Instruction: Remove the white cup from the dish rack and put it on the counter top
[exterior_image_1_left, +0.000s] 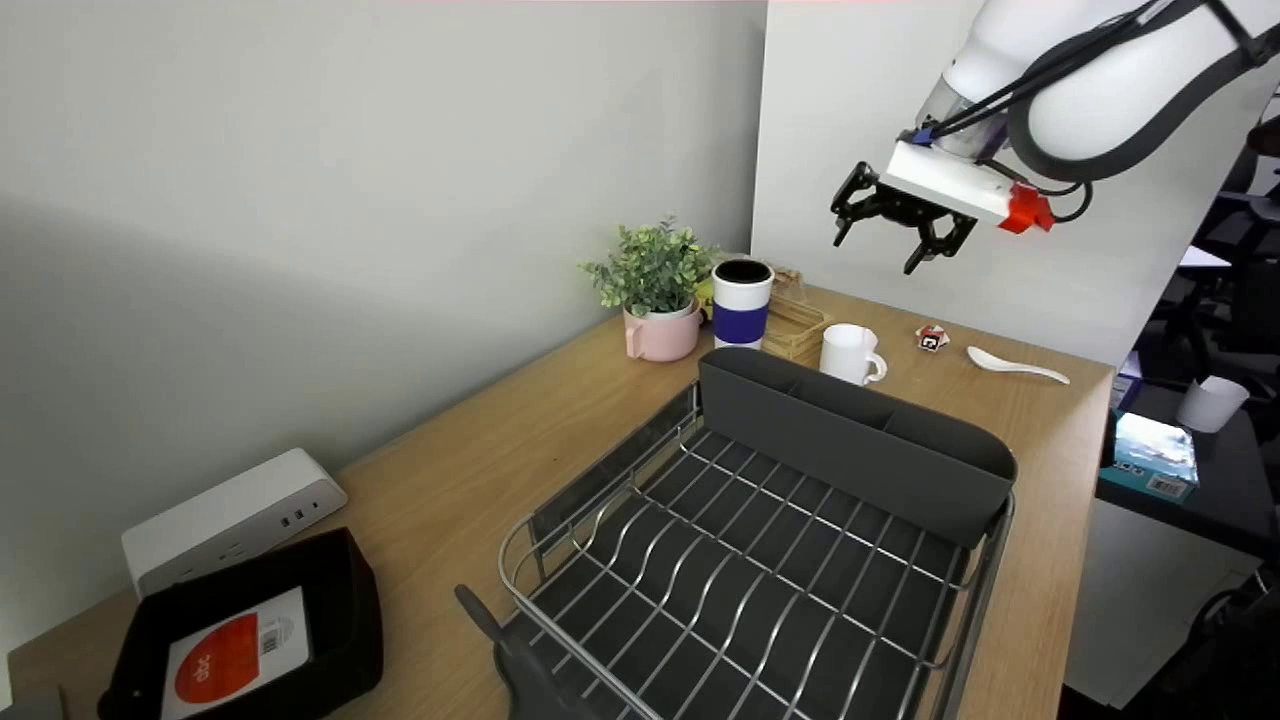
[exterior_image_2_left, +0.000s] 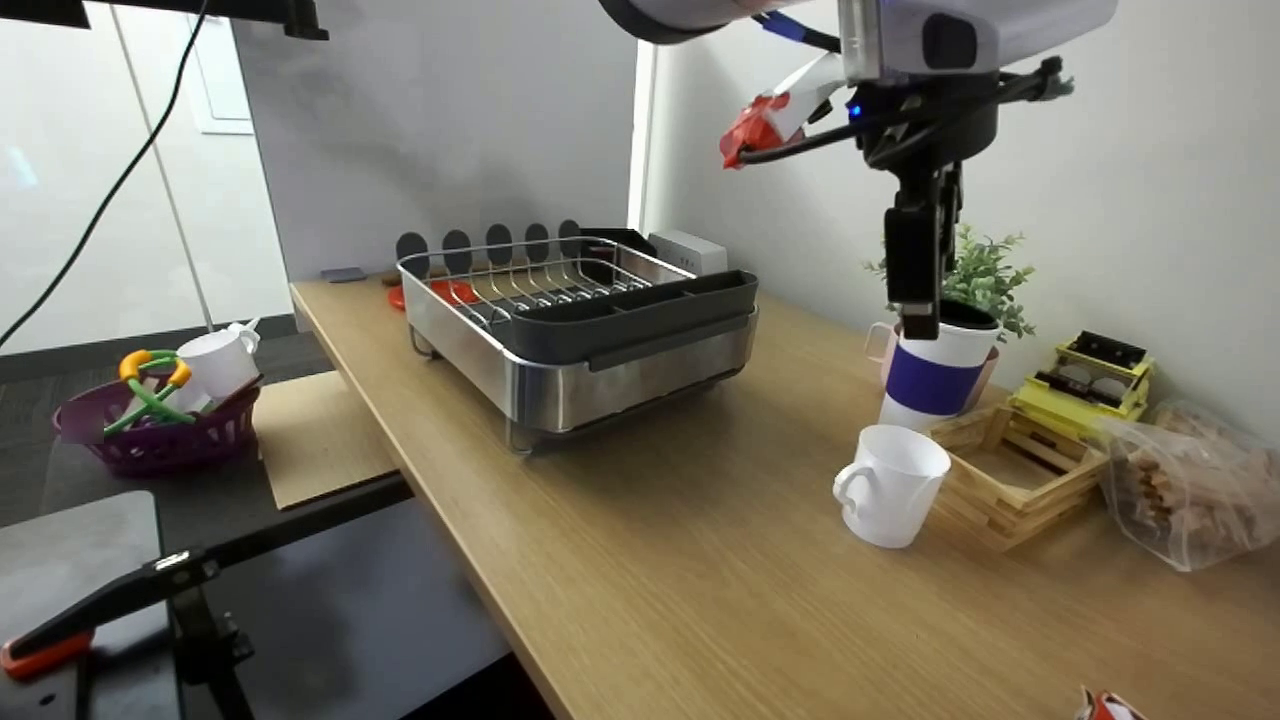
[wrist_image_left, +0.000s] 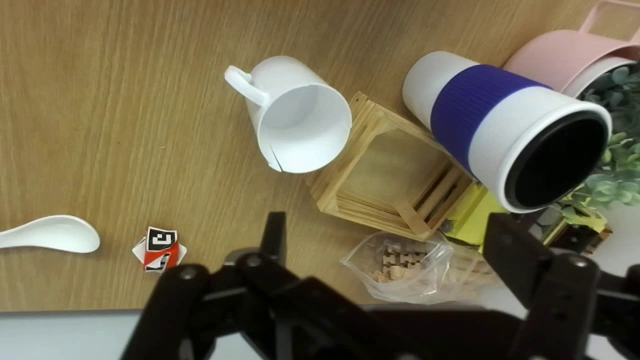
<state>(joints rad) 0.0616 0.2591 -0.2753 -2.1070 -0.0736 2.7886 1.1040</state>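
Jaws spread wide, nothing between them, and I have them hanging above the tabletop (exterior_image_2_left: 620, 600). There's the white mug (exterior_image_2_left: 890, 490), upright down there, just beside the slatted crate (wrist_image_left: 370, 220) and well apart from the dish rack (exterior_image_2_left: 460, 345)! I call that the placing step done, with only the retreat left. What I need next: a clean lift up and away, jaws apart, giving the blue-banded tumbler (wrist_image_left: 495, 127) plenty of room. No second grip called for, I reckon.

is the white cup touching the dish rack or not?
Apart. An exterior view shows a stretch of counter top between the white cup and the nearest side of the dish rack.
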